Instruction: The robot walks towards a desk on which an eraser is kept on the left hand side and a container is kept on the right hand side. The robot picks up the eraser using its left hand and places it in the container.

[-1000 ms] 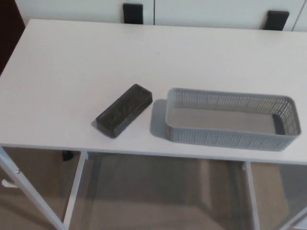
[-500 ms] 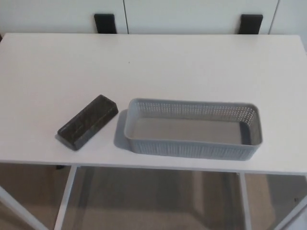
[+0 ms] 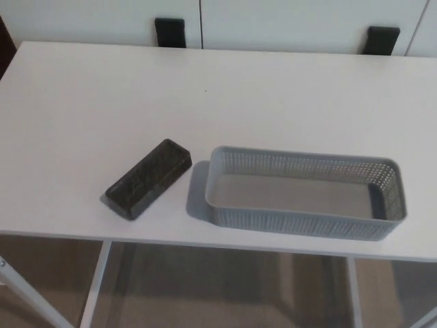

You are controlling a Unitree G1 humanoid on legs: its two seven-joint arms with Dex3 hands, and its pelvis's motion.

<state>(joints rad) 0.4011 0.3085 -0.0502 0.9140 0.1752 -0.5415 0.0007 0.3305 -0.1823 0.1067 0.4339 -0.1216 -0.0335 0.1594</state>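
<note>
- You are looking down at a white desk [image 3: 82, 102] whose front edge runs across the lower part of the head view.
- The eraser [image 3: 149, 178], a dark, oblong block, lies flat on the desk's left half, near the front edge, set on a diagonal with its far end pointing up and to the right.
- The container [image 3: 304, 193] is a grey, long, shallow basket with perforated walls; it sits just to the right of the eraser, apart from it by a narrow strip of desktop, and you can see only its bare floor inside.
- Neither of your robot's hands shows in the view, so you cannot tell how their fingers stand.
- Two black brackets [image 3: 170, 32] stand against the white wall behind the desk.
- White desk legs [image 3: 92, 287] and tan floor show below the front edge.
</note>
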